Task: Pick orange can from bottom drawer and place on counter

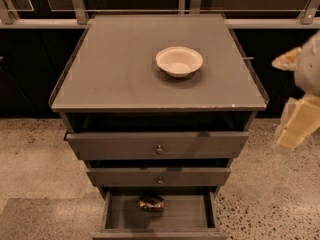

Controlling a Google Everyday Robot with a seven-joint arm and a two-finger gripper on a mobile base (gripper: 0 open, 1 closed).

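I see the orange can [151, 203], brownish-orange and gold with a shiny surface, apparently lying on its side at the rear of the bottom drawer [180, 215], just left of centre. The drawer is a wide, shallow, dark grey box, pulled out further than the two above it, with its plain floor exposed. The counter [110, 69] is a flat grey rectangular top with a thin raised edge, and the gripper [296, 126] hangs off its right side, well apart from the can.
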